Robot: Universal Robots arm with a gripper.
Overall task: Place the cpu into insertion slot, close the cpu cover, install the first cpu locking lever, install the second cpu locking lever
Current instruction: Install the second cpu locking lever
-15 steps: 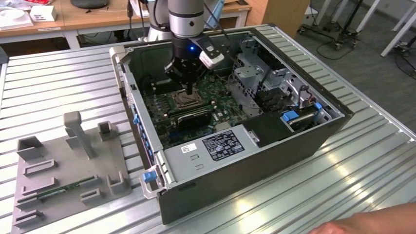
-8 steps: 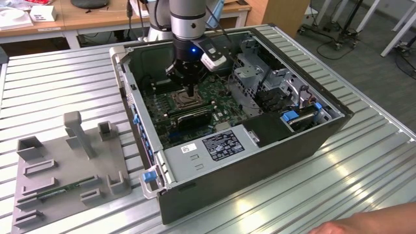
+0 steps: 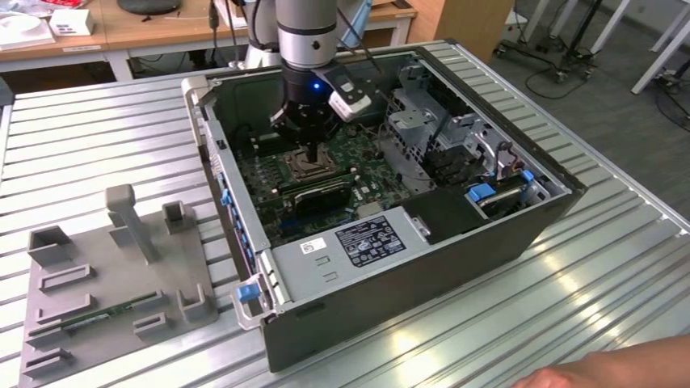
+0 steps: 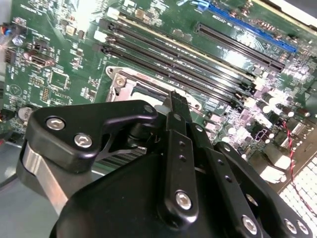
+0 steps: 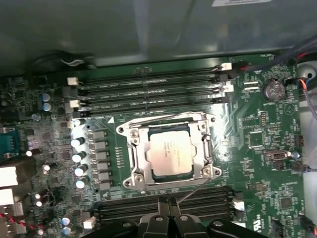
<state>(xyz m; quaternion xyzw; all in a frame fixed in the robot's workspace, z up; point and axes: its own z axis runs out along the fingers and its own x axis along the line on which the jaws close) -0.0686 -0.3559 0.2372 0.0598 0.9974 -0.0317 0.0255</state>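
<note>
The cpu [image 5: 171, 151], with a silvery square top, lies in the insertion slot [image 5: 127, 131] on the green board. The cpu cover [image 5: 140, 148] lies flat over the chip's edges, so the chip shows through its cut-out. A thin wire lever [image 5: 194, 190] slants out from the socket's corner toward my fingers. My gripper [image 5: 170, 218] is shut with nothing in it, and hangs just beside the socket, a little above the board. In the exterior view the gripper [image 3: 313, 155] reaches down into the open case over the socket [image 3: 303, 168]. The second wrist view has the fingertips [image 4: 176, 101] shut together just beside the socket's rim [image 4: 130, 81].
Long black memory slots [image 5: 148, 84] run on both sides of the socket. The case walls [image 3: 221, 186], a drive cage [image 3: 426, 121] and the power supply [image 3: 361, 242] hem the arm in. A grey fixture tray [image 3: 108, 283] lies at the exterior view's left. A person's hand [image 3: 615, 368] rests at the lower right.
</note>
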